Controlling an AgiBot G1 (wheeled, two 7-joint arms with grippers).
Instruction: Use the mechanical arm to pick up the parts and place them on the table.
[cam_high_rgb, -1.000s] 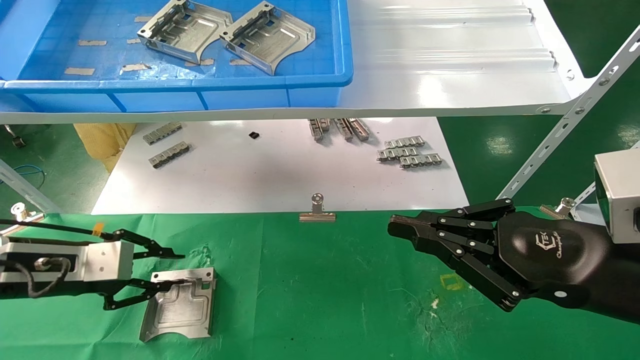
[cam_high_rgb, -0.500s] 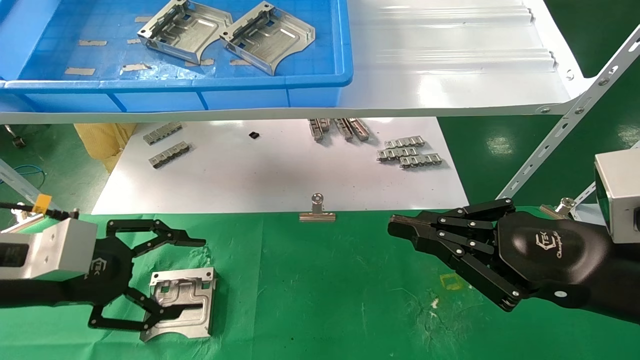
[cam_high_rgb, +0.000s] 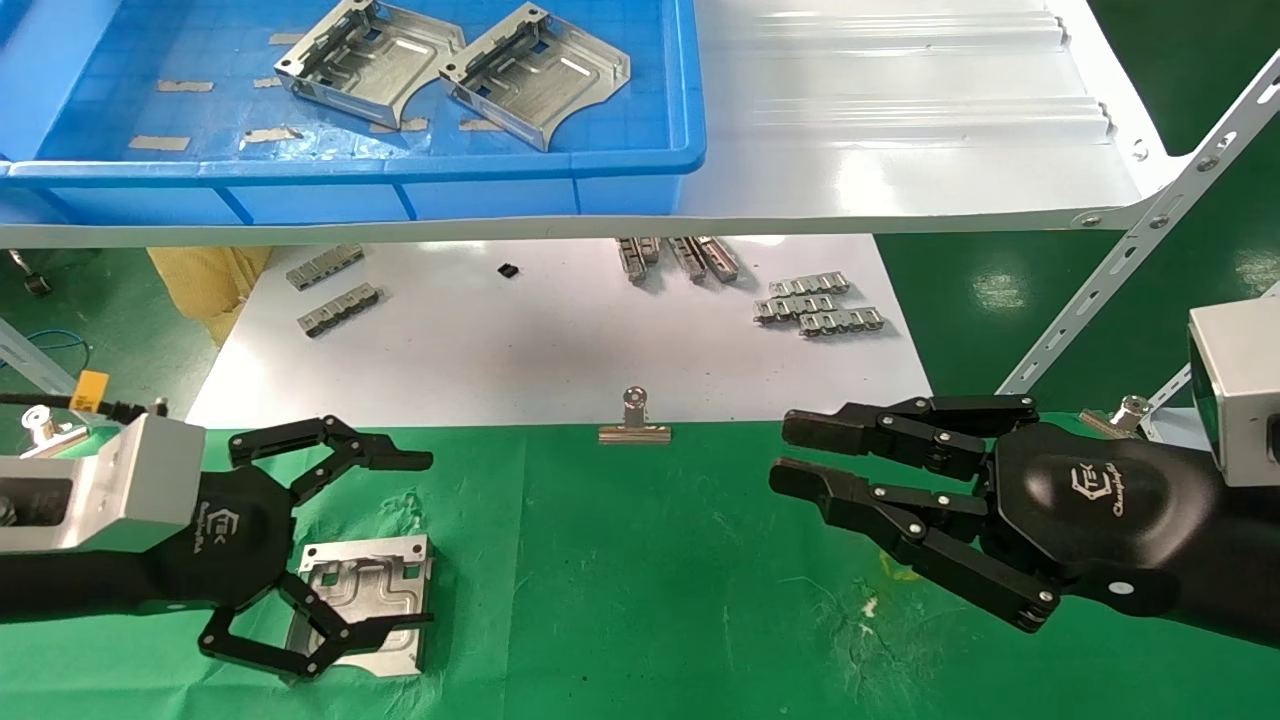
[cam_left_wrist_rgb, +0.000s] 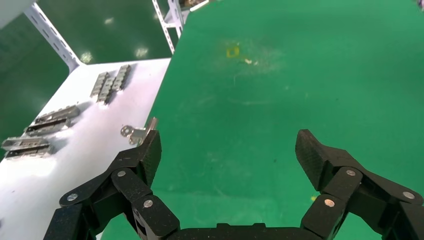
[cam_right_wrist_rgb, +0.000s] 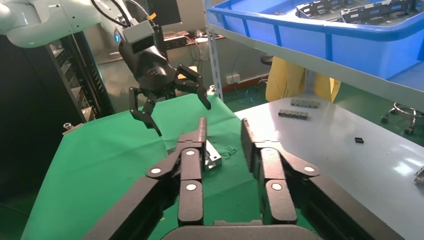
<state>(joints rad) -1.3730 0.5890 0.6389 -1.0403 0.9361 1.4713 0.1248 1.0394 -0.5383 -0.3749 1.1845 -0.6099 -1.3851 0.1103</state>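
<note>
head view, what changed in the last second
The left gripper let go of the part on the table, turned and rose, open above it. The right gripper spread its fingers slightly. The part and the two parts in the bin stayed put.

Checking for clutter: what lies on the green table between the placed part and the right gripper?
In the head view, only bare cloth of the table separates the part from the right gripper.
</note>
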